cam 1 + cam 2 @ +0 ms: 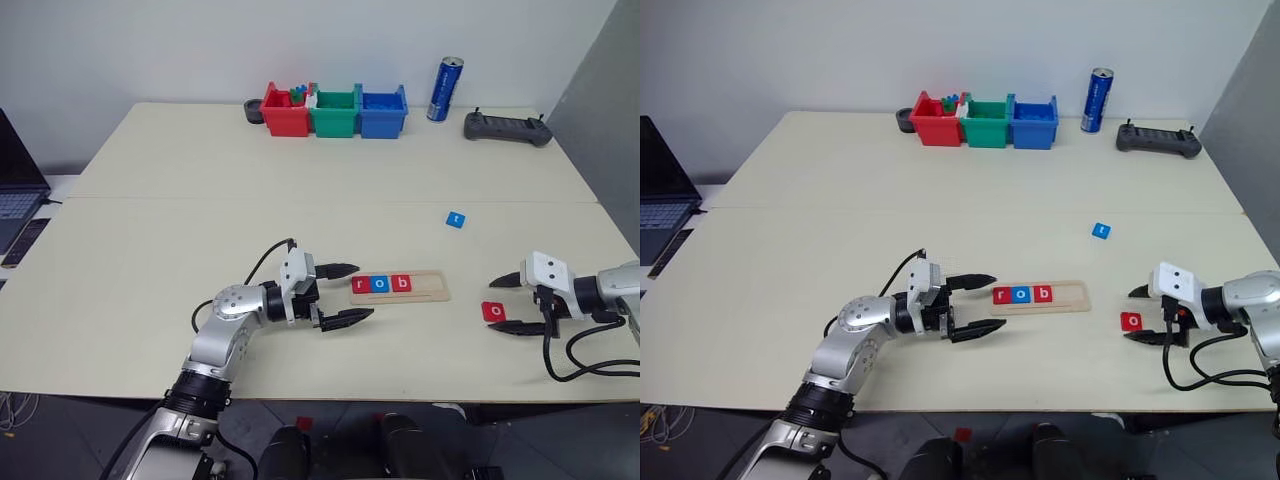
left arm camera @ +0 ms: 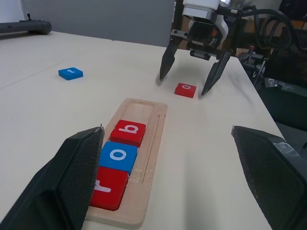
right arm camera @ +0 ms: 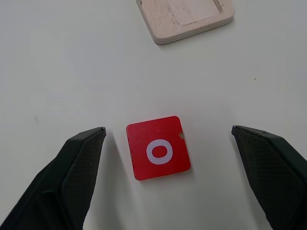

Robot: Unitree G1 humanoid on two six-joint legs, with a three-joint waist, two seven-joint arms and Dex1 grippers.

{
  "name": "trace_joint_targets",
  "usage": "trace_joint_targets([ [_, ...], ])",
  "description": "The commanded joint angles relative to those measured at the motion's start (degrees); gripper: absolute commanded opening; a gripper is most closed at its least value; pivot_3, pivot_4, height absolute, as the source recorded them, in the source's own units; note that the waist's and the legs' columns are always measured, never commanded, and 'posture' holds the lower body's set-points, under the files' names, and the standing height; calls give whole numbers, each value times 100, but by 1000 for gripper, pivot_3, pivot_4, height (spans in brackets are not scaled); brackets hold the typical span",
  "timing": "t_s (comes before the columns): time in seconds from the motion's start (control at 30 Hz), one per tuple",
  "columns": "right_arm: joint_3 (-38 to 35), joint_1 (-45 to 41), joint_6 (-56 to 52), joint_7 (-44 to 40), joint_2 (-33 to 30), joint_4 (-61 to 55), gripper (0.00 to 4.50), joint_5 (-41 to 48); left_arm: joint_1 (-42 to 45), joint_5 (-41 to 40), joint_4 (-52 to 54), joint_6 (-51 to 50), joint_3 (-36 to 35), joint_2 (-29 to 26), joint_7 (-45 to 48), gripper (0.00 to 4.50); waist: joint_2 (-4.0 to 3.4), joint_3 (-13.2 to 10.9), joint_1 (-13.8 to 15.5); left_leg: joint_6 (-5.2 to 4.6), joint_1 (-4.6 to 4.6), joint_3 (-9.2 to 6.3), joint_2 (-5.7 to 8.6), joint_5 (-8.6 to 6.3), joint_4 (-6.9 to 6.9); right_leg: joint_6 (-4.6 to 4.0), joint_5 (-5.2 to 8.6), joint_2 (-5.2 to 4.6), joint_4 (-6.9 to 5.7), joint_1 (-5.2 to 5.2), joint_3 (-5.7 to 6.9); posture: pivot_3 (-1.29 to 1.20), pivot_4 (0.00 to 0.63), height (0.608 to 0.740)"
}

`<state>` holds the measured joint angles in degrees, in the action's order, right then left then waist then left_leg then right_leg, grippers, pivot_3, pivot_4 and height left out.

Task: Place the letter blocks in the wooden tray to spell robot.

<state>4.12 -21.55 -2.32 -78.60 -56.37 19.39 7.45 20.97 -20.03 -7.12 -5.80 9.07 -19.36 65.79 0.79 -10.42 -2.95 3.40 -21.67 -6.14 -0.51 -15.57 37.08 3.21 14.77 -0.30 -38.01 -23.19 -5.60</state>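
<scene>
Three blocks sit in the wooden tray (image 1: 400, 286) near the middle of the counter (image 1: 200, 230), reading r, o, b from its left end, with the two right-hand slots bare. The right gripper (image 1: 517, 304) hangs over the red o block (image 3: 158, 147), fingers spread wide either side of it and touching nothing; that block lies flat on the counter, right of the tray and apart from it. The blue t block (image 1: 455, 219) waits farther back, alone, beyond the tray's right end. The left gripper (image 1: 346, 293) hovers just beside the tray's left end, fingers apart, empty, pointing along it.

Now the risks, as I judge them. The o block is thin and flat, so fingers closing low could skid on the counter and squirt it sideways, or clip one edge and tip it. It also lies slightly turned between the fingers, so it may twist in the grip and then jam on the tray's rim. The left gripper sits close enough to nudge the tray.

From the head views I can't tell how high the right gripper's fingertips hang above the counter, and the t is barely legible.
</scene>
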Motion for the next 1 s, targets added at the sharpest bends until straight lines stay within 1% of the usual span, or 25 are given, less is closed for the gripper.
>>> trace_joint_targets([
  [0.03,0,-23,108,13,18,61,4314,-64,9,-69,242,2,-22,-44,10,4500,0,0,-1,0,0,0,0,0,0,0,0,0,0,0,0,0,150,740],
  [0.1,11,-26,174,25,45,94,3922,-106,19,-71,242,-9,-27,-57,9,4500,0,0,-2,0,1,0,0,0,0,0,0,0,-1,0,0,0,150,740],
  [0.33,23,-74,267,73,163,143,1457,-157,71,-75,239,-37,-34,-64,-20,4500,0,0,-4,0,1,0,-1,0,1,0,0,1,-2,0,0,0,150,740],
  [0.47,-26,-188,227,39,176,79,1449,-100,57,-85,257,-47,-45,-89,-18,4500,0,0,-13,0,2,0,-1,0,1,-1,0,1,-3,0,0,0,150,740],
  [0.63,-18,-653,-90,15,344,-209,1449,24,61,-86,262,-58,-43,-92,-35,4500,-1,1,-34,0,3,0,-2,0,1,-1,0,2,-6,0,0,0,150,740],
  [0.83,349,-1404,-257,38,939,-212,1449,-123,84,-87,254,-54,-76,-109,-46,4500,-1,0,-33,0,3,-4,-4,0,2,-1,-1,3,-6,0,4,0,150,740],
  [1.0,649,-1702,-44,59,1275,126,1449,-344,31,-91,340,-81,-87,-122,-91,4500,-1,0,-13,1,-3,-6,-1,0,2,-2,-1,-1,-3,-1,6,0,150,740],
])
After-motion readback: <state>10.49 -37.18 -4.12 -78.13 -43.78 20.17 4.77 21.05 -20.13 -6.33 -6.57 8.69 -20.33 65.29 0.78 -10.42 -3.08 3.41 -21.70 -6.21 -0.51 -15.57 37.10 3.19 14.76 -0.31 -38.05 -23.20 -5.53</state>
